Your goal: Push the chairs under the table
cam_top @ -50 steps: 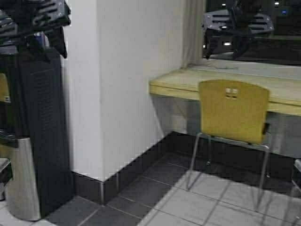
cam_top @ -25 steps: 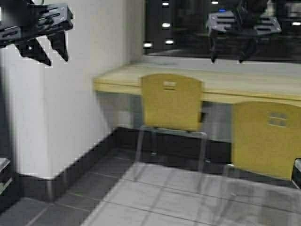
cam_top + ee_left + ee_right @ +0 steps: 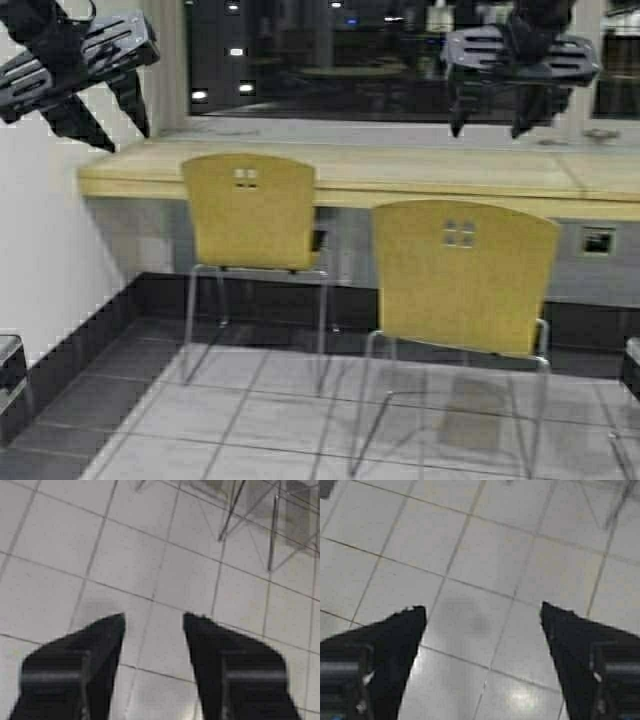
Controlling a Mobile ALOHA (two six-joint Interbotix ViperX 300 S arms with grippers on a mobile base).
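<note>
The floor (image 3: pixel 300 420) is laid with pale square tiles and turns to darker tiles along the foot of the wall. A white wall (image 3: pixel 40 260) stands on the left with a dark skirting band at its base. A dark window (image 3: pixel 330 60) runs above the table and shows reflected ceiling lights.

The table (image 3: pixel 440 175) is a long pale wooden counter fixed under the window sill and spanning most of the high view. A wall socket (image 3: pixel 597 241) sits below it on the right.

Two chairs face the table with their backs to the camera. The left chair (image 3: pixel 250 215) stands close to the table, its backrest just in front of the table edge. The right chair (image 3: pixel 462 275) stands farther out on the pale tiles, well short of the table.

The left gripper (image 3: pixel 100 125) hangs raised at upper left, fingers spread and empty; in its wrist view the left gripper (image 3: pixel 152 625) points down at bare tiles. The right gripper (image 3: pixel 490 125) hangs raised at upper right, above the table, also released and empty; its wrist view shows the right gripper (image 3: pixel 482 612) over floor tiles. Neither touches a chair.
</note>
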